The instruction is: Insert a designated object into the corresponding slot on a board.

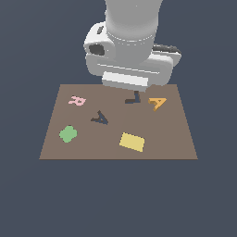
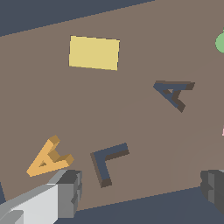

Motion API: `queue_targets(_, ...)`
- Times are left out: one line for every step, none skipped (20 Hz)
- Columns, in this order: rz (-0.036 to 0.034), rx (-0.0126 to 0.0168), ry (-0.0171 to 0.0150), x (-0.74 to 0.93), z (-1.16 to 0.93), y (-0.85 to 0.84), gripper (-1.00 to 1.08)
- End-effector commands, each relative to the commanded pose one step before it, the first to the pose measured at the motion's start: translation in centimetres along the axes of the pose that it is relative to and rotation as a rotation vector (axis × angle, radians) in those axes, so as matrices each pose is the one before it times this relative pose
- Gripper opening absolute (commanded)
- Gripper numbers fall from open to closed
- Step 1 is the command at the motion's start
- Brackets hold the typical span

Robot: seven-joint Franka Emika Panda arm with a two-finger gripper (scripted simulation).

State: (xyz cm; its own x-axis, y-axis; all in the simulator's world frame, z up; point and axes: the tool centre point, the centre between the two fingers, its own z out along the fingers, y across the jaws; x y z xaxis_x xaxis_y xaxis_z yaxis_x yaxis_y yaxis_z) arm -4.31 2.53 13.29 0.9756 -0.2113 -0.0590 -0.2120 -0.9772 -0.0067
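Observation:
The orange A block (image 1: 157, 102) lies flat on the brown board (image 1: 171, 134), near its far edge on the exterior view's right. The dark A-shaped slot (image 1: 99, 118) is near the board's middle, left of the block. In the wrist view my gripper (image 2: 142, 190) is open and empty, and both dark fingertips (image 2: 70, 192) show. The gripper hangs above the board over the dark L-shaped recess (image 2: 108, 162). The orange A (image 2: 49, 157) lies just beside one finger, untouched. The A slot (image 2: 173, 92) is farther off. In the exterior view the arm's hand (image 1: 132, 69) hides the fingers.
On the board there is also a pink R (image 1: 77, 100), a green blob (image 1: 68, 134) and a yellow rectangle (image 1: 132, 141). The L-shaped recess (image 1: 133, 98) sits between the A slot and the orange A. Dark floor surrounds the board.

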Motion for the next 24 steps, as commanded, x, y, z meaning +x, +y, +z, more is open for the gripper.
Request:
queue_targets(0.05789, 0.00144, 0.00338, -0.556, 0.521, -0.569, 1.00)
queue_targets(0.02537, 0.00062, 0.00153, -0.238, 0.225, -0.242, 1.00)
queue_targets(0.02638, 0.00064, 0.00160, -0.247, 0.235, -0.253, 1.00)
queue_targets(0.02738, 0.00067, 0.00166, -0.256, 0.244, -0.264, 1.00)
queue_targets(0.02839, 0.00069, 0.00173, -0.265, 0.253, -0.274, 1.00)
queue_targets(0.02939, 0.00071, 0.00179, -0.274, 0.262, -0.284, 1.00)
queue_targets(0.03029, 0.00073, 0.00185, -0.282, 0.271, -0.295, 1.00)
queue_targets(0.03044, 0.00074, 0.00187, -0.282, 0.272, -0.297, 1.00)
queue_targets(0.03034, 0.00073, 0.00186, -0.281, 0.272, -0.298, 1.00)
queue_targets(0.03027, 0.00073, 0.00187, -0.280, 0.271, -0.298, 1.00)
queue_targets(0.03020, 0.00073, 0.00187, -0.279, 0.271, -0.299, 1.00)
queue_targets(0.03016, 0.00072, 0.00187, -0.278, 0.271, -0.300, 1.00)
queue_targets(0.03013, 0.00072, 0.00187, -0.277, 0.271, -0.301, 1.00)
queue_targets(0.03011, 0.00072, 0.00188, -0.277, 0.272, -0.302, 1.00)
queue_targets(0.03012, 0.00072, 0.00188, -0.276, 0.272, -0.303, 1.00)
queue_targets(0.03014, 0.00072, 0.00189, -0.276, 0.272, -0.305, 1.00)
queue_targets(0.03012, 0.00071, 0.00189, -0.275, 0.273, -0.307, 1.00)
queue_targets(0.02935, 0.00069, 0.00185, -0.268, 0.266, -0.300, 1.00)
queue_targets(0.02832, 0.00067, 0.00179, -0.258, 0.257, -0.291, 1.00)
queue_targets(0.02731, 0.00064, 0.00173, -0.248, 0.248, -0.282, 1.00)
queue_targets(0.02629, 0.00062, 0.00167, -0.238, 0.239, -0.273, 1.00)
queue_targets(0.02527, 0.00059, 0.00160, -0.229, 0.230, -0.264, 1.00)
queue_targets(0.02427, 0.00056, 0.00154, -0.219, 0.221, -0.255, 1.00)
queue_targets(0.02327, 0.00054, 0.00147, -0.208, 0.212, -0.245, 1.00)
